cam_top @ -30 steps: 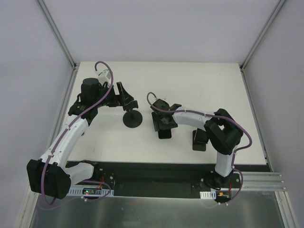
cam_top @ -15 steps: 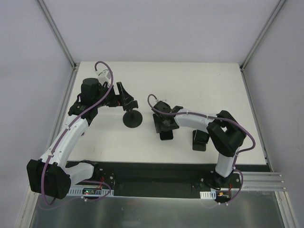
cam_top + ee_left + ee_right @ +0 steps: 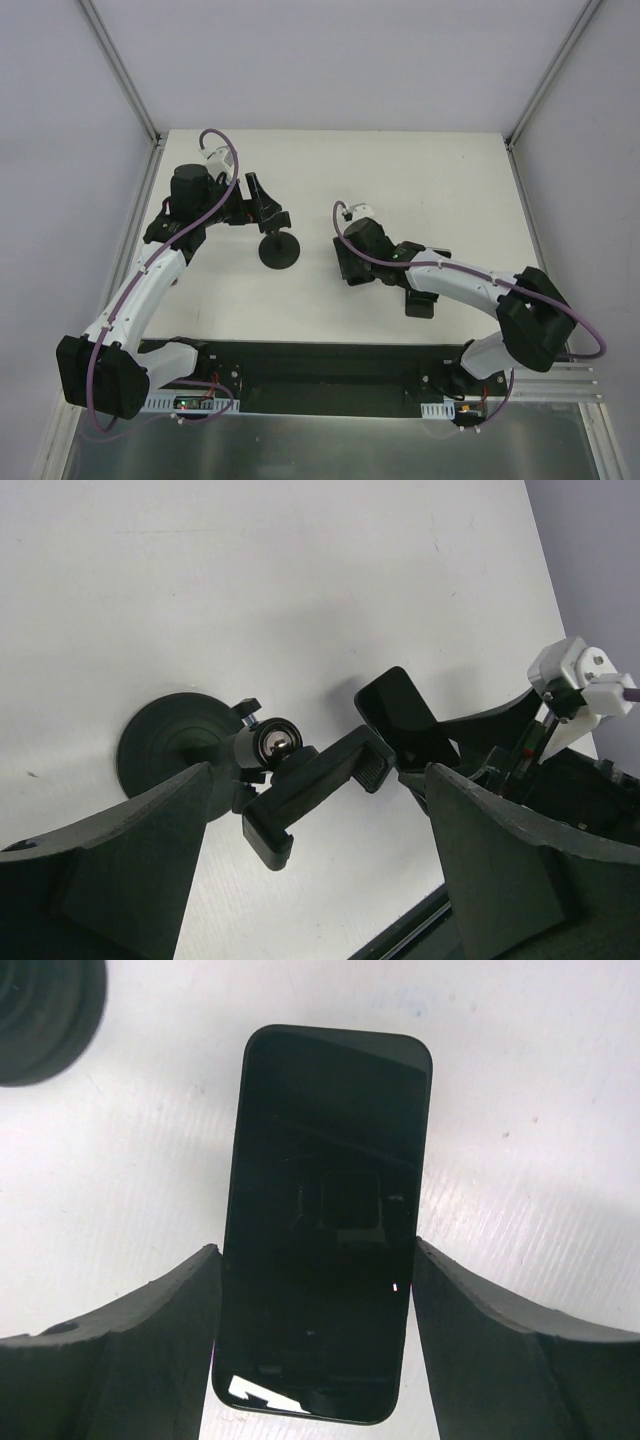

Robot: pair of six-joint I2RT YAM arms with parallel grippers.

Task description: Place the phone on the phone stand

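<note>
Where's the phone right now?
The phone is near the middle of the table in the top view, held in the right gripper; the phone stand is just to its left.

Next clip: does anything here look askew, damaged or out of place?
Nothing stands out. The phone is intact and held just above the table, the right pincer closed on its long edges; the phone stand sits upright inside the open left pincer.

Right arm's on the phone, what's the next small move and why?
Probably lift the phone slightly higher, straight up. The right gripper looks closed on its long sides while it is held just above the table; the phone stand sits apart, its clamp between the left gripper's open fingers.
</note>
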